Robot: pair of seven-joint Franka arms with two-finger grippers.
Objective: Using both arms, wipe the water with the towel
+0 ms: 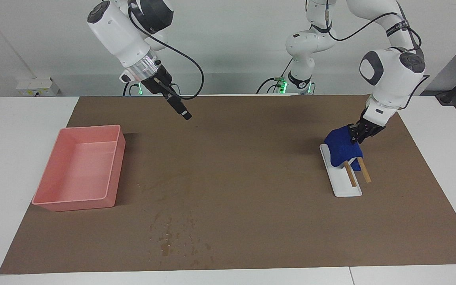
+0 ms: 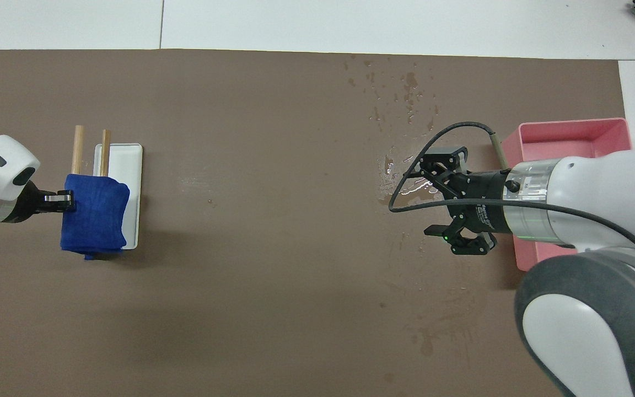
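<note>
Two arms working | left claw (image 1: 355,133) pinching towel (image 1: 342,147) draped on rack (image 1: 341,176) (to lift it off) | right claw (image 1: 186,115) hanging spread, waiting over bench (image 1: 251,166), water (image 1: 172,237) unwiped.

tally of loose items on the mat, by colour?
Blue: 1, towel
Pink: 1, bin
White: 1, rack base
Wood: 2, rods
Total: 5
</note>
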